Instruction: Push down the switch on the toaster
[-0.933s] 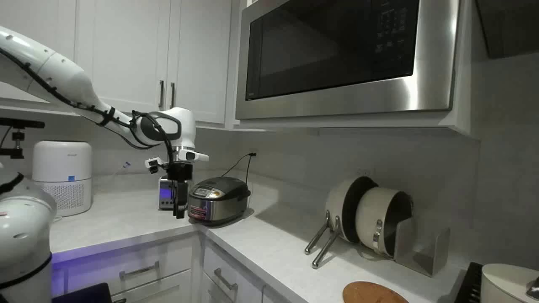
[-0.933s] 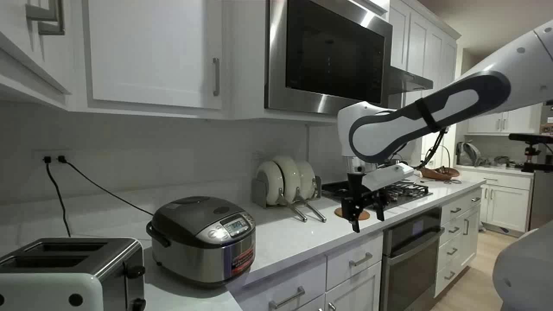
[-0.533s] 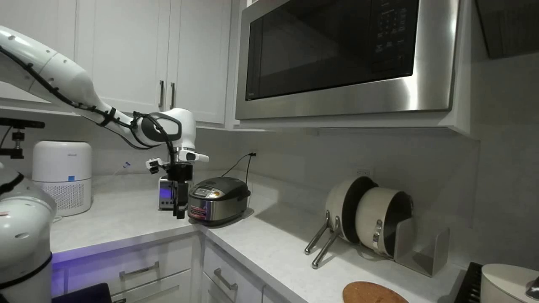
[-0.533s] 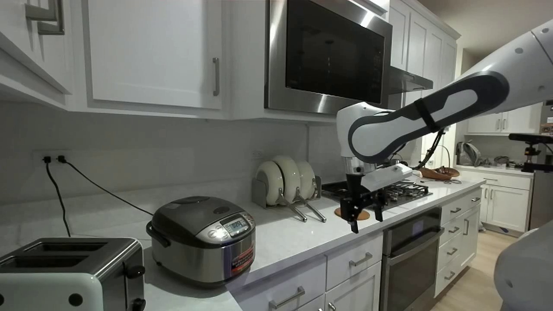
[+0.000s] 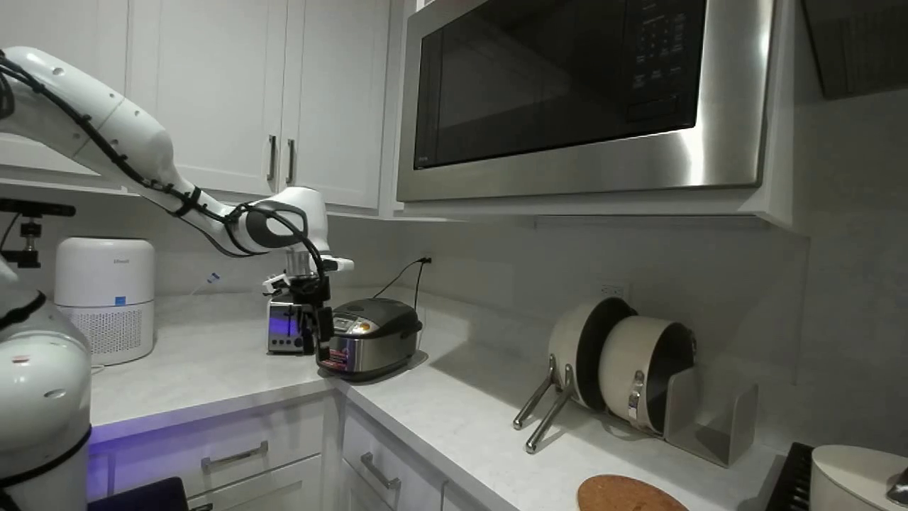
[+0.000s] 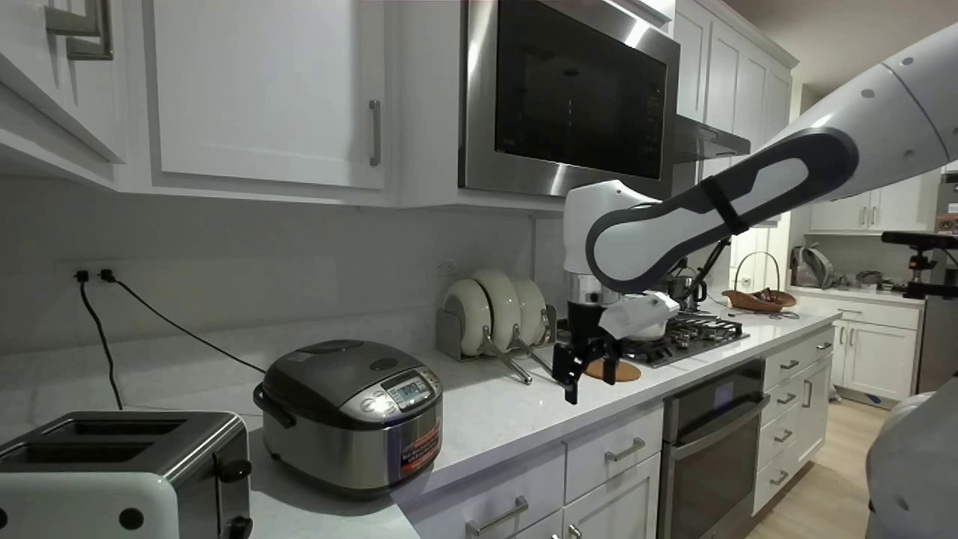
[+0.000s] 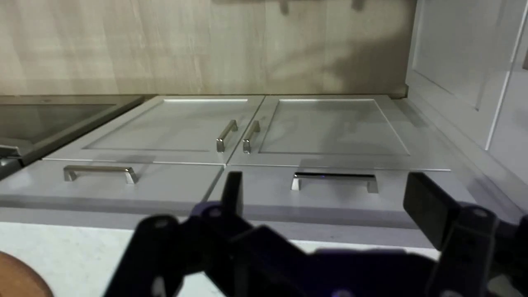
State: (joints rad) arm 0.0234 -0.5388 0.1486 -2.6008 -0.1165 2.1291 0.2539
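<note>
The toaster [image 6: 82, 486] is pale and steel, with slots on top, at the lower left of an exterior view. Its black switch [image 6: 235, 470] sticks out of the end face, above a lower knob [image 6: 240, 528]. The toaster [image 5: 282, 330] also shows in an exterior view, partly hidden behind my gripper. My gripper [image 6: 590, 385] is open and empty, above the counter's front edge area, well apart from the toaster. It also shows in an exterior view [image 5: 317, 353]. In the wrist view the fingers [image 7: 324, 181] are wide apart with nothing between them; the toaster is out of view.
A rice cooker [image 6: 352, 419] stands between the toaster and my gripper. Pans in a rack [image 6: 468, 314] and a round cork mat [image 6: 614, 370] lie farther along the counter. A microwave [image 6: 576, 82] hangs above. An air purifier [image 5: 106, 284] stands near the toaster.
My arm has moved toward the rice cooker and toaster side, and the gripper has turned slightly. More of the toaster's face shows in an exterior view. The toaster has not moved.
</note>
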